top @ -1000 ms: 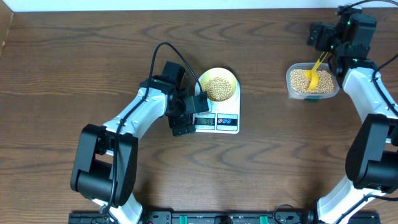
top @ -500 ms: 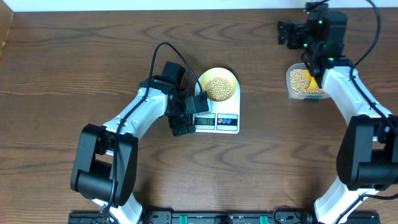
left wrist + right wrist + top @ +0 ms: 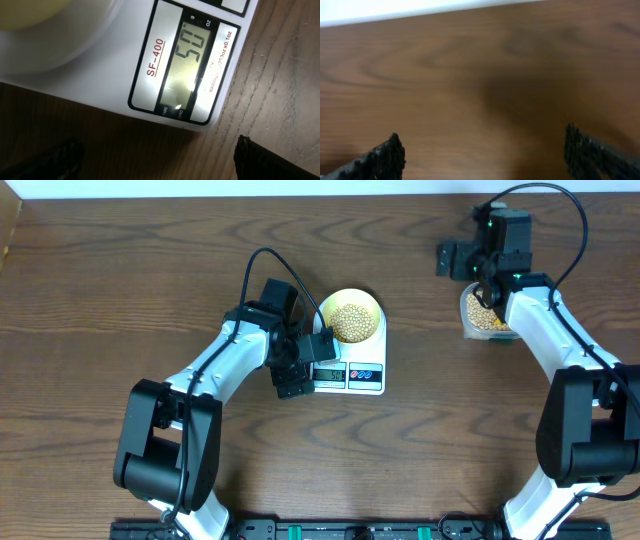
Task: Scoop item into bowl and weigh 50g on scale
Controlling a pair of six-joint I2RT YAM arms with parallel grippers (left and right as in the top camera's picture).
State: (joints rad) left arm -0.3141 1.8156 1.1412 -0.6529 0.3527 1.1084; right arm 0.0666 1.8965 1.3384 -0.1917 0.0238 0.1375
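The white scale (image 3: pixel 365 377) stands mid-table with the pale-yellow bowl (image 3: pixel 350 317) on it, and the tan beans (image 3: pixel 350 321) are heaped in the bowl. My left gripper (image 3: pixel 308 367) hangs open just over the scale's left end. In the left wrist view the lit display (image 3: pixel 192 65) reads 50, the bowl's rim (image 3: pixel 30 15) shows at top left, and nothing lies between the left gripper (image 3: pixel 160 160) fingers. My right gripper (image 3: pixel 447 259) is open near the table's far edge, left of the bean tub. The right gripper (image 3: pixel 485 155) shows only bare wood between its fingers.
A clear plastic tub (image 3: pixel 484 318) of beans sits at the back right, partly under my right arm. The table's far edge (image 3: pixel 420 15) runs close behind the right gripper. A black cable (image 3: pixel 262 260) loops above the left arm.
My right arm has swung left from above the tub, and its forearm now covers the tub and the yellow scoop in it. The left arm, bowl and scale have not moved.
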